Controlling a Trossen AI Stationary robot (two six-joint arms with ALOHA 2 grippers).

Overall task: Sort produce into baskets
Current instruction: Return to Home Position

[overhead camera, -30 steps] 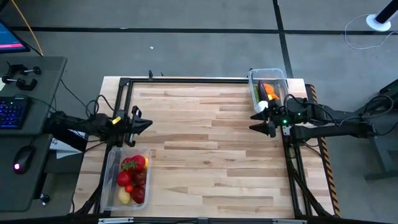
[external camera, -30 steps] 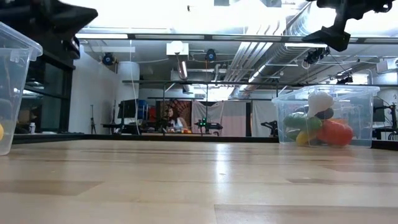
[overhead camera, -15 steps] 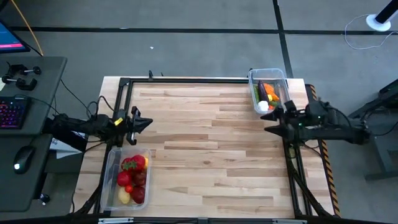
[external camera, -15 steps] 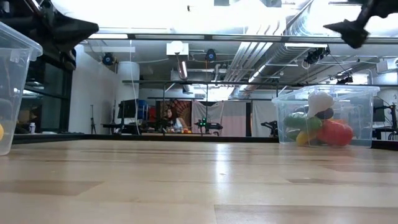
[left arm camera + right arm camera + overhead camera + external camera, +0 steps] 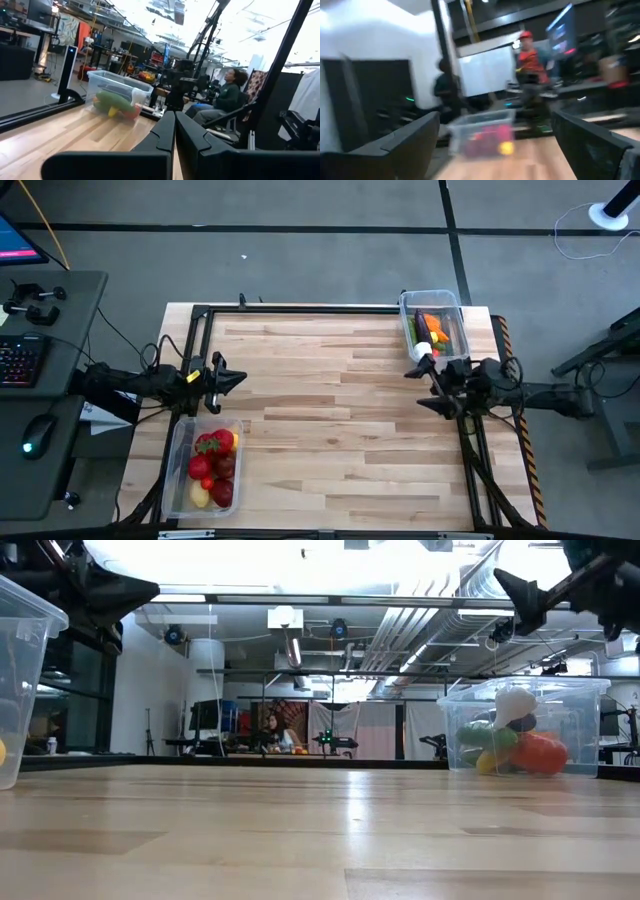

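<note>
Table (image 5: 330,430): no loose produce on it in the high or low view. All produce sits in the two bins.

- Left bin (image 5: 178,450): near-left corner, long axis running near–far. Holds the red lot (image 5: 212,465) with a little yellow in it.
- Right bin (image 5: 452,298): far-right corner, long axis also near–far. Holds the green and orange pieces (image 5: 428,328); white garlic (image 5: 424,351) lies at its near end.

Right gripper (image 5: 420,388):
- Over the table's right edge, just on the near side of the right bin, raised off the wood, pointing left across the table.
- The bin lies to its far side, not ahead of it.
- Fingers (image 5: 405,142) stand wide apart in the wrist view, with nothing between them and touching nothing.
- Straight ahead across the table, the wrist view shows the left bin with its red contents.

Left gripper (image 5: 232,378):
- At the left edge, just on the far side of the left bin, pointing right.
- Fingers (image 5: 165,135) are pressed together along their length and hold nothing.
- The right bin shows ahead of them, well apart.

Judgement:
- The sort looks finished, with nothing left for either arm to fetch.
- The step in hand reads as parking the arms.
- For the right arm the point to watch is the near wall of the right bin, close beside its far finger. A pull straight back to the right, away from that wall, should clear it.
- The left arm already looks parked.
</note>
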